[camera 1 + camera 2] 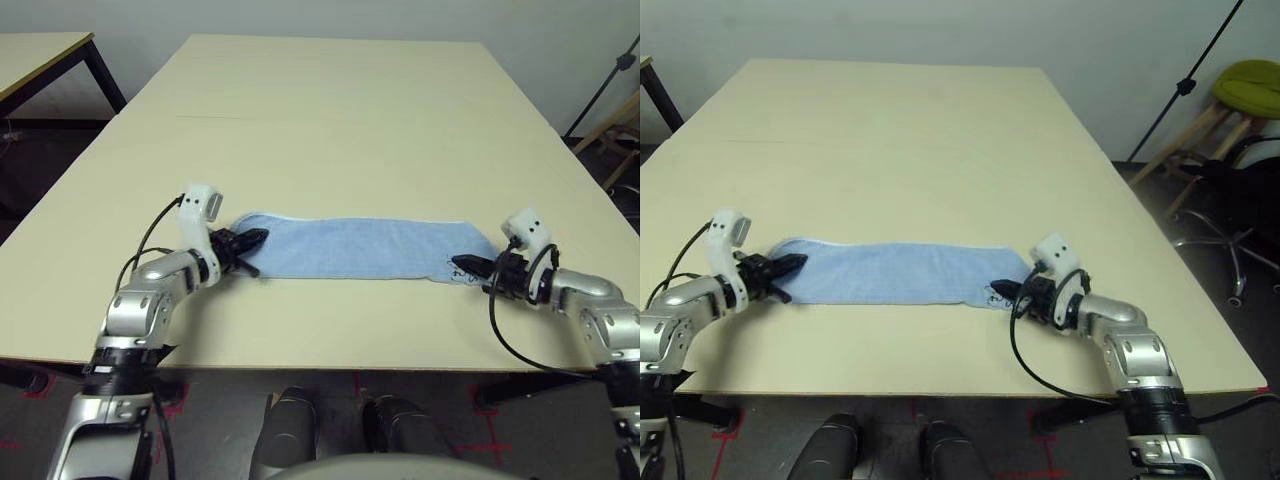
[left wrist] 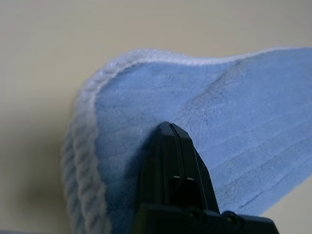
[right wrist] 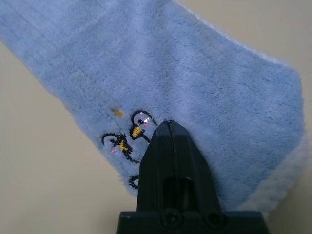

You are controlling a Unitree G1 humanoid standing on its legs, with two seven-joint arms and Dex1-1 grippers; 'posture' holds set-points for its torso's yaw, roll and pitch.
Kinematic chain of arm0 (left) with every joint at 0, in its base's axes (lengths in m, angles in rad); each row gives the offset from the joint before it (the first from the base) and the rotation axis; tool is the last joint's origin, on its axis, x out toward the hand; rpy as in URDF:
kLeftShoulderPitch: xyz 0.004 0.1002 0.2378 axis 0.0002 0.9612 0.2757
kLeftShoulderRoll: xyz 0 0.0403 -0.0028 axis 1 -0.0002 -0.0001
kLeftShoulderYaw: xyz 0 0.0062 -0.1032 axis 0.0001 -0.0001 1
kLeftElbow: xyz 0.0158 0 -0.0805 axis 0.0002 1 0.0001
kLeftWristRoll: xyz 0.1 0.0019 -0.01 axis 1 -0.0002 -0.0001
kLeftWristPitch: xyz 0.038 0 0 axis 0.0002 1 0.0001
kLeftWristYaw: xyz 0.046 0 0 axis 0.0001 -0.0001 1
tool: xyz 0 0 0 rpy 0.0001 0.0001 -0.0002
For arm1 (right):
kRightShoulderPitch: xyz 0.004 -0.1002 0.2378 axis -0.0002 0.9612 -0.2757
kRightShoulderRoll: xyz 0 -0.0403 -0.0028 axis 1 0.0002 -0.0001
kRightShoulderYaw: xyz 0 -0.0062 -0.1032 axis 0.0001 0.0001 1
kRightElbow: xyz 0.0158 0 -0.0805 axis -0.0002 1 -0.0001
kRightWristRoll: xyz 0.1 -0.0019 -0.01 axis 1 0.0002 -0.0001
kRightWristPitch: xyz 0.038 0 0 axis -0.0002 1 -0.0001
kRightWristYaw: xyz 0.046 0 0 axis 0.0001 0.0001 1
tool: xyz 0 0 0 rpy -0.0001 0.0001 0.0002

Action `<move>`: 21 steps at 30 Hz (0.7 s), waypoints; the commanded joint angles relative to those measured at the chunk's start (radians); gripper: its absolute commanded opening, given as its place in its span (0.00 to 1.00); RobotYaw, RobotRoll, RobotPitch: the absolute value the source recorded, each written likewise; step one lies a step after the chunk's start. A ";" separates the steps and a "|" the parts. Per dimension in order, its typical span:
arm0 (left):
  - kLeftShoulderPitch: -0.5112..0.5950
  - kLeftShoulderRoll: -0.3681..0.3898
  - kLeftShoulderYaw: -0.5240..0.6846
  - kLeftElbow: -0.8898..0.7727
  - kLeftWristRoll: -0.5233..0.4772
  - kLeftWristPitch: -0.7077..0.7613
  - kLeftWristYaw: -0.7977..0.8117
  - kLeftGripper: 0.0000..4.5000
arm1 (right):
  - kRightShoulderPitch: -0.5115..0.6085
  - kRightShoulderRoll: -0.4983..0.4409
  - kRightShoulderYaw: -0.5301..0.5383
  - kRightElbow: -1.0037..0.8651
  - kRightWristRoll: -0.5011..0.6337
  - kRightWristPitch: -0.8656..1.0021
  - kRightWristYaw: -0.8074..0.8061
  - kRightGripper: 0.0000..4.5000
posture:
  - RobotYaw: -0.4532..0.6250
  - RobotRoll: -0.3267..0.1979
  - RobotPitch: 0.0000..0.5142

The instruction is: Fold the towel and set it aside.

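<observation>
The desk (image 1: pixel 330 130) is a broad pale-cream top, bare apart from the towel; the room behind it has a plain light wall, a second desk (image 1: pixel 40 50) at far left, a dark stand (image 1: pixel 1200 70) and a green stool (image 1: pixel 1252 85) at far right, and a dark floor with red marks under the near edge.

The towel (image 1: pixel 350 248) lies near the desk's near edge as a long narrow light-blue band running left to right, apparently already doubled along its length, flat on the surface with white edging along its far side.

The left tool (image 1: pixel 250 243) sits at the band's left end with its fingers pressed together, over the cloth but holding nothing. The right tool (image 1: pixel 468 266) is likewise pressed shut at the right end, beside the small dark embroidered mark (image 3: pixel 127 136).

The step in hand looks like moving both empty tools outward over the towel toward its ends. The next fold calls for lifting one end over to the other while keeping edges aligned and the grip firm.
</observation>
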 commanded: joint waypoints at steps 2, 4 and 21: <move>0.017 0.018 0.000 0.046 0.024 -0.035 -0.017 0.00 | -0.005 -0.022 0.021 0.099 -0.064 -0.040 -0.004 0.00 | 0.53 0.62 0.23; 0.017 0.022 -0.004 0.057 0.028 -0.045 -0.022 0.00 | -0.015 -0.028 0.018 0.122 -0.069 -0.052 0.003 0.00 | 0.53 0.62 0.23; 0.025 0.089 0.085 -0.005 -0.020 -0.129 -0.110 0.21 | -0.054 -0.051 -0.335 -0.044 0.331 0.494 -0.098 0.31 | 0.55 0.62 0.24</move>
